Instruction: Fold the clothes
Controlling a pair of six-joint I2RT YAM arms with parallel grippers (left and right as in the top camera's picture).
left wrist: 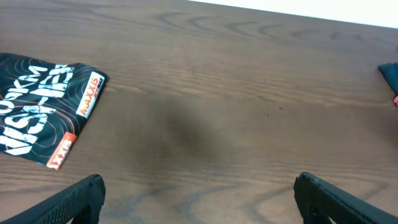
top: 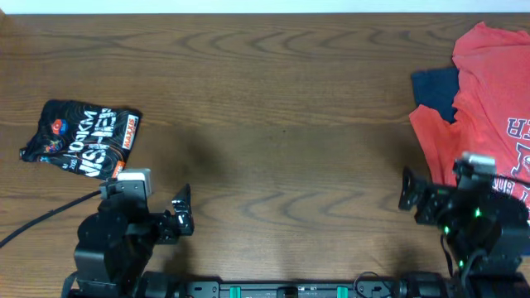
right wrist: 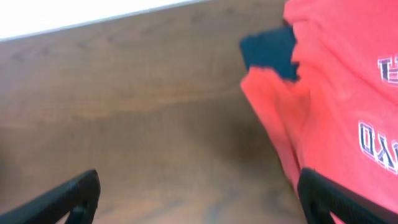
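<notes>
The black sports shirt (top: 81, 138) lies folded into a small packet at the table's left side, white lettering and colourful logos showing. It also shows in the left wrist view (left wrist: 40, 107) at the far left. My left gripper (top: 180, 217) is open and empty near the front edge, right of the shirt and apart from it; in its own view the fingertips (left wrist: 198, 196) frame bare wood. My right gripper (top: 411, 197) is open and empty at the front right; in its own view (right wrist: 199, 193) its right finger sits next to a red shirt's edge.
A red shirt with lettering (top: 487, 99) lies spread at the right side, over a dark blue garment (top: 436, 89); both show in the right wrist view, the red shirt (right wrist: 336, 93) and the blue garment (right wrist: 268, 51). The wooden table's far edge (top: 265, 13) runs along the top.
</notes>
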